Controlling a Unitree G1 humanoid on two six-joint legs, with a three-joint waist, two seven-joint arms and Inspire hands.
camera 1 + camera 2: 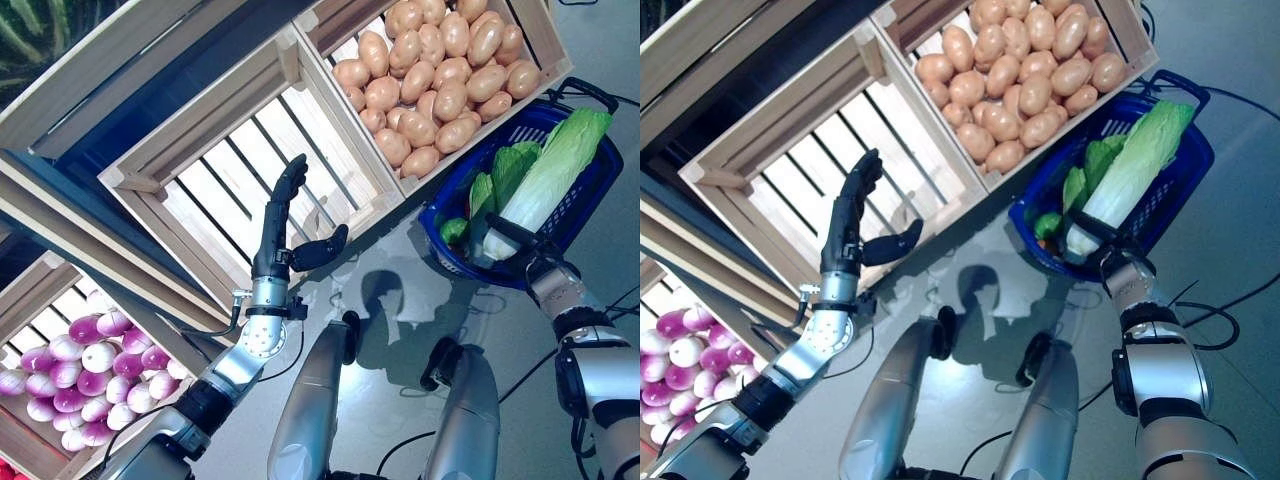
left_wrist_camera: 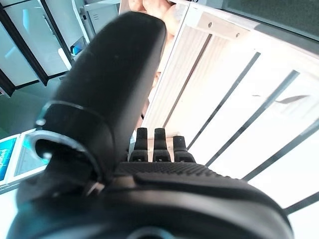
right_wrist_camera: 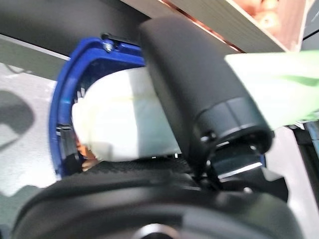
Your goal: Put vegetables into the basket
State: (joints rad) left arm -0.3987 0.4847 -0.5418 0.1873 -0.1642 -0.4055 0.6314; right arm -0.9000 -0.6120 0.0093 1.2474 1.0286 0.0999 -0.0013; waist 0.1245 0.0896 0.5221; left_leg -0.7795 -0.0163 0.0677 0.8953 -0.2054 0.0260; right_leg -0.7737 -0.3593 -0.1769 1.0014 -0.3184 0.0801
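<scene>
My right hand (image 1: pixel 512 238) is shut on the white stem end of a long napa cabbage (image 1: pixel 550 170). It holds the cabbage slanted over the blue plastic basket (image 1: pixel 598 190) on the floor. In the right wrist view my thumb (image 3: pixel 199 94) crosses the cabbage's white base (image 3: pixel 124 119), with the basket rim (image 3: pixel 62 99) behind. Green leafy vegetables (image 1: pixel 485 190) lie in the basket under the cabbage. My left hand (image 1: pixel 280 225) is open with straight fingers. It is raised in front of an empty slatted wooden crate (image 1: pixel 230 170), and its fingers (image 2: pixel 159 144) touch nothing.
The wooden stand's tilted crates run from lower left to upper right. One full crate (image 1: pixel 545 60) sits right against the basket's far rim. Grey floor (image 1: pixel 400 290) lies in front of the stand and the basket.
</scene>
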